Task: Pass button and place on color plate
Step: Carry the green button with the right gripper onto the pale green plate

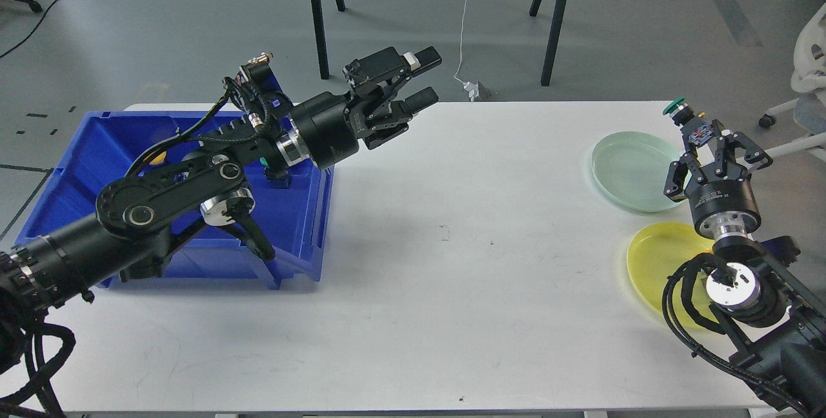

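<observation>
My right gripper (705,137) is shut on a button with a green cap (675,107) and a black body. It holds the button above the table's far right edge, just beyond the pale green plate (629,171). The yellow plate (655,263) lies nearer to me, partly hidden behind my right arm. My left gripper (426,78) is open and empty. It hangs over the table's back edge, to the right of the blue bin (97,147).
The blue bin stands at the left of the white table (452,263). A yellow button (157,159) and a green one (263,161) show in it, mostly hidden by my left arm. Black stand legs and a white cable are on the floor behind the table.
</observation>
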`<state>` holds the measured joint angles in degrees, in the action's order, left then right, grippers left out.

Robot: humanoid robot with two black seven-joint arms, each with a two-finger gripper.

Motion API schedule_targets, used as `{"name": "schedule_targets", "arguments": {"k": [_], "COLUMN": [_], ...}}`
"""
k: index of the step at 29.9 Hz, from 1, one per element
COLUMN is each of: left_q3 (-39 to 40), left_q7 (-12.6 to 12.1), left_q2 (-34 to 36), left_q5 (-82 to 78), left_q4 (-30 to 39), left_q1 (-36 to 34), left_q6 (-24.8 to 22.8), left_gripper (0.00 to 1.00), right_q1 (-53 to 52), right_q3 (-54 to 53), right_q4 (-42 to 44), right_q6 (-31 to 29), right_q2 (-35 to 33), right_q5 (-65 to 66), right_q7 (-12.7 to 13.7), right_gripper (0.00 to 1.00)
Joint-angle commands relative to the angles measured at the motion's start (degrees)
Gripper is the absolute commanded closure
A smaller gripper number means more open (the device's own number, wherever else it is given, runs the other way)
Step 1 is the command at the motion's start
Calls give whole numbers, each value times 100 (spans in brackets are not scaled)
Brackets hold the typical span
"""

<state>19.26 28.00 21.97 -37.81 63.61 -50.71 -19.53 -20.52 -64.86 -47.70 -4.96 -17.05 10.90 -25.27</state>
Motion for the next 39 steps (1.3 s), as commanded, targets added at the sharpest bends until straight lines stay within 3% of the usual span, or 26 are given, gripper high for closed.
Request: {"name": "schedule_targets", "arguments": {"k": [1,7,13,22,33,39], "left_q3": [-1,-1,-1,-1,-1,-1], "left_q7": [0,0,0,0,0,0], "left_q2": [1,1,1,1,1,1], "left_q5": [2,2,2,2,2,2], "left_q4": [-7,-7,-24,-24,-24,-24], "left_q1": [0,0,0,0,0,0], "left_q6": [2,2,-7,-7,-7,-7], "left_gripper": [21,21,21,21,21,21], "right_q1": [-425,-918,-1120,-1129,-1129,-1173], "right_q3": [455,1159,1572,1837,1810,1793], "right_q4": [488,1130,1596,1614,1588,1570], "right_q6": [618,1234,1331,1560,1560,1560], "right_q2": [-9,70,299,343,352,352], "right_q5": [8,-27,-35,-35,-62,-62], "right_q7": [22,48,478,769,778,778], "right_gripper": [88,88,88,86,44,30]}}
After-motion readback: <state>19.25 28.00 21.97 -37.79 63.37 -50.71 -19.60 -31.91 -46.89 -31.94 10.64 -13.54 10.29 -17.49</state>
